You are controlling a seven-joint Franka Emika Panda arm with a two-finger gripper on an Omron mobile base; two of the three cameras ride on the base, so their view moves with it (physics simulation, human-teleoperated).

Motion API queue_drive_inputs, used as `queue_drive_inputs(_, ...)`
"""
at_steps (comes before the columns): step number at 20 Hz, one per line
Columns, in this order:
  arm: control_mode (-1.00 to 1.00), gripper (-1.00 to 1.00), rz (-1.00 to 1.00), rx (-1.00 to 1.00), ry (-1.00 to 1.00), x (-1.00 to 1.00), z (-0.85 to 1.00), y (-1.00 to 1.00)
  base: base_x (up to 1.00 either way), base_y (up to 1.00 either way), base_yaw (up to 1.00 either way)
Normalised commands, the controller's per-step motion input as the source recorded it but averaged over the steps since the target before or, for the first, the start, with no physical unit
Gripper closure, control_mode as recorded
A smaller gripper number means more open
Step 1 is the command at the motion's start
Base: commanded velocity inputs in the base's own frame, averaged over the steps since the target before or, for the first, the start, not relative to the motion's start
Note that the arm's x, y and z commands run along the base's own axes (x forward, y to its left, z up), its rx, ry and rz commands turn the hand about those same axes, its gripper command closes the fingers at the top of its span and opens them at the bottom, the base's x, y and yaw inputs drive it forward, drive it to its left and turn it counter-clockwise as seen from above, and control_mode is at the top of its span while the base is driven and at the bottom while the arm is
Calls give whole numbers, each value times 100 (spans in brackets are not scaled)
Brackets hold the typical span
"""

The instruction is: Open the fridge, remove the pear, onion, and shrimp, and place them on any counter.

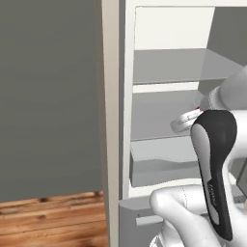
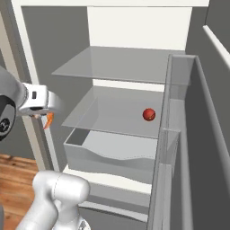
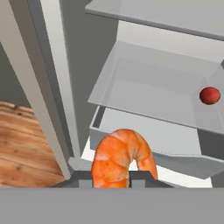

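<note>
Nearest the hand camera: shrimp (image 3: pixel 124 156), orange and curled, clamped between the two dark fingertips (image 3: pixel 85 178) at the bottom of the view. Gripper (image 3: pixel 111 179) nearly closed, jaws pinching the shrimp's thick end, arch of its back standing up above them. Seen from the right base camera as a small orange piece (image 2: pixel 48 120) hanging under the white hand, at the left edge of the fridge opening and just in front of the shelves.

Fridge (image 2: pixel 134 27) open, white inside, door (image 2: pixel 197 148) swung out to the right with its grey bins edge-on. Two grey shelves, one above the other, and a drawer (image 2: pixel 105 155) below them, pulled slightly forward.

Onion (image 2: pixel 149 114), small, dark red and round, resting on the lower shelf (image 2: pixel 108 112) toward its right side, well apart from the gripper. Same onion (image 3: pixel 209 95) at the right edge of the hand view, on that shelf.

Wooden floor (image 1: pixel 48 219) at lower left, beside the fridge's side wall.
</note>
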Motion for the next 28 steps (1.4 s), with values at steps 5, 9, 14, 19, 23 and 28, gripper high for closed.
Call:
queue_drive_inputs(5,-100,100,0,0,2,-23,3,2,0,0,0)
queue_drive_inputs(9,-100,100,0,0,0,0,0,-2,0,0,0)
queue_drive_inputs(14,-100,100,0,0,0,0,0,-2,0,0,0)
queue_drive_inputs(19,100,100,0,0,0,0,0,0,-17,5,2)
queue_drive_inputs(23,100,100,0,0,0,0,0,0,-46,46,30)
queue_drive_inputs(28,100,100,0,0,0,0,0,0,-40,57,64)
